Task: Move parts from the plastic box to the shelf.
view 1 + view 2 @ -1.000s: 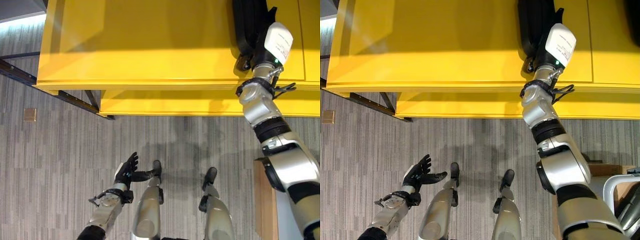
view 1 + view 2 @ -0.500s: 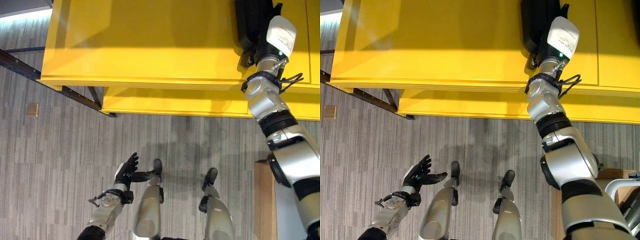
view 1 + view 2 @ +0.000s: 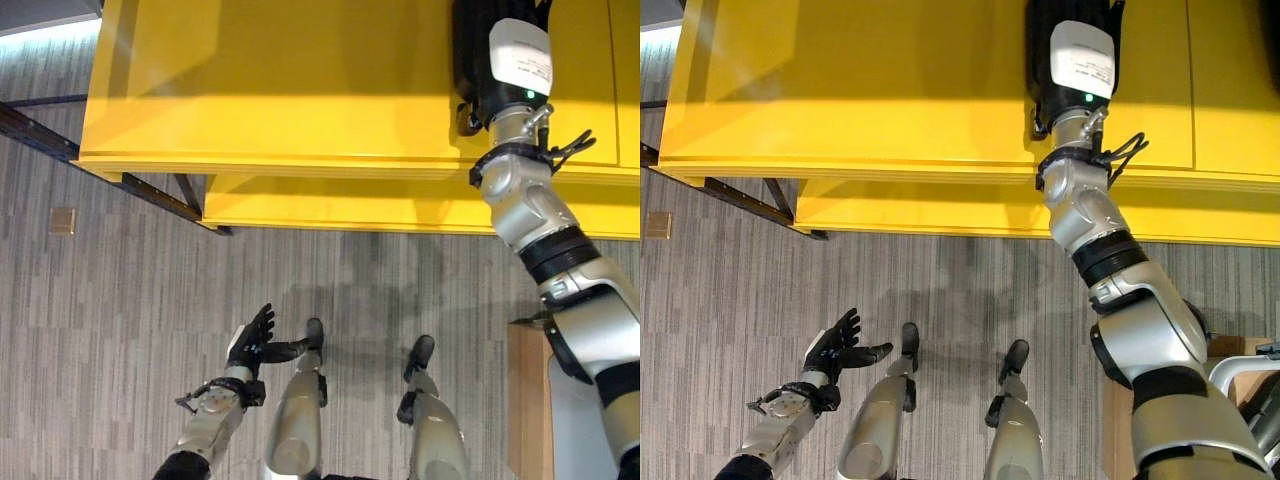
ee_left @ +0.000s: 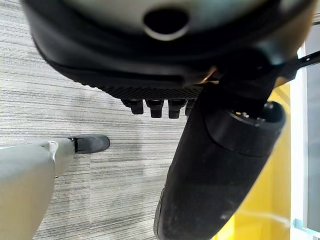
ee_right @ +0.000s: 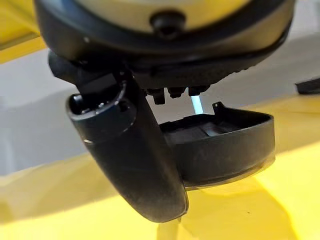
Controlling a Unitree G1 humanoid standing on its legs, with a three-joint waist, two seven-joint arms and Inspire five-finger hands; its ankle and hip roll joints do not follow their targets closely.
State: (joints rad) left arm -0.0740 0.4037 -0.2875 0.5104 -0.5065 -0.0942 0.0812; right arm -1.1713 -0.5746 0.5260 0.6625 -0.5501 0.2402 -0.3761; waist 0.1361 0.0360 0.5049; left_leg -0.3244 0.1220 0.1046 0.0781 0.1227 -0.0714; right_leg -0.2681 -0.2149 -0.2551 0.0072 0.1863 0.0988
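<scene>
Since the earlier frames, the right hand [image 3: 519,60] has been swung leftward over the yellow shelf [image 3: 300,90], the arm stretched forward and up. It is laid against a black plastic part [image 5: 225,145] resting on the shelf top near the front edge; the thumb is extended alongside the part, but whether the fingers grip it cannot be told. The left hand [image 3: 250,342] is held low above the grey carpet [image 3: 120,300], fingers straight and spread, holding nothing.
</scene>
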